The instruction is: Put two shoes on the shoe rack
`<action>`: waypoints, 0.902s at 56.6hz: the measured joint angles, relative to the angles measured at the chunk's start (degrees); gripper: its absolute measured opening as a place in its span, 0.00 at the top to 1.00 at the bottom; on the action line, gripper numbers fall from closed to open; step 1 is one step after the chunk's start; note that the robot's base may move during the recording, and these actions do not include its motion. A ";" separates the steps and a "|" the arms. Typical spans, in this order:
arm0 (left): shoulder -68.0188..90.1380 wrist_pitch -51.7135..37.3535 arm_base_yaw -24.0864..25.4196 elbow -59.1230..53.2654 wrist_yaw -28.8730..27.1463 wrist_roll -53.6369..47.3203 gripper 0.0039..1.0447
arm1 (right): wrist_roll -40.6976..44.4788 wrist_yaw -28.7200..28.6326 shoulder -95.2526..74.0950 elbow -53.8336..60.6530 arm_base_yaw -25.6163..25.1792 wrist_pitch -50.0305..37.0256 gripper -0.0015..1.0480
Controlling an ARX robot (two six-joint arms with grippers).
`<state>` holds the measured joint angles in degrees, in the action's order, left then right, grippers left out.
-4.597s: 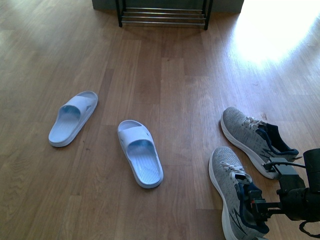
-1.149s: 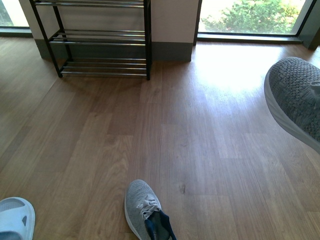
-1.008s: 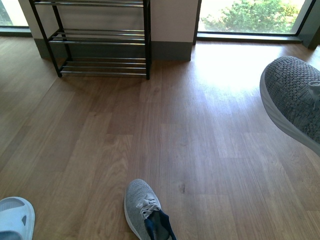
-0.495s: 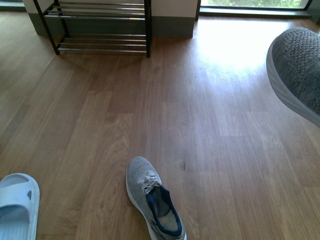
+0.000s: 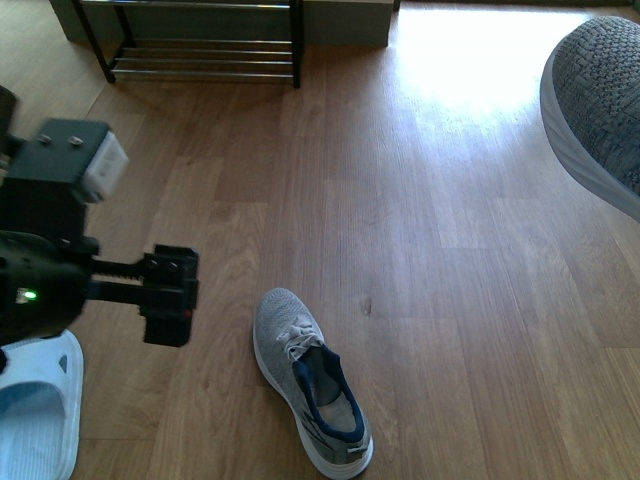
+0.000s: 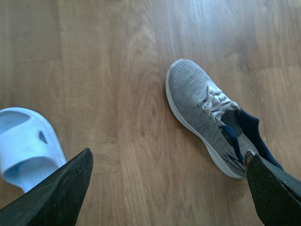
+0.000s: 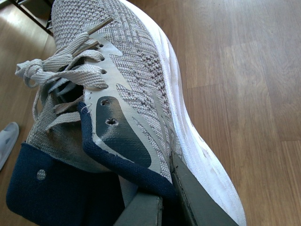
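Observation:
One grey sneaker lies on its sole on the wooden floor, toe pointing toward the shoe rack at the far left. My left arm hovers to that shoe's left. The left gripper is open wide above bare floor, and the same sneaker lies just beyond one fingertip. The second grey sneaker hangs in the air at the right edge. My right gripper is shut on the navy heel collar of this sneaker.
A pale blue slide lies on the floor at the lower left, under my left arm; it shows as the slide in the left wrist view too. A bright sunlit patch covers the floor to the rack's right.
The front view has tilted down, so the rack has slid to the top edge. My left arm has come into view at the left. The held sneaker stays at the right edge.

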<state>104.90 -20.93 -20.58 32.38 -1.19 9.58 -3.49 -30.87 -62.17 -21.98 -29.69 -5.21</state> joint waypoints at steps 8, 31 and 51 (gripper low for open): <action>6.08 3.74 -4.00 6.60 4.02 -3.10 0.09 | 0.00 -0.02 0.00 0.00 0.00 0.00 0.99; 27.71 15.41 -12.46 30.77 -4.42 2.93 0.09 | 0.00 -0.02 0.00 0.00 0.00 0.00 0.99; 41.44 18.88 -15.56 38.18 -8.20 20.22 0.09 | 0.00 -0.02 0.00 0.00 0.00 0.00 0.99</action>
<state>146.34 -2.04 -36.14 70.57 -9.39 29.80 -3.49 -30.89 -62.17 -21.98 -29.69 -5.21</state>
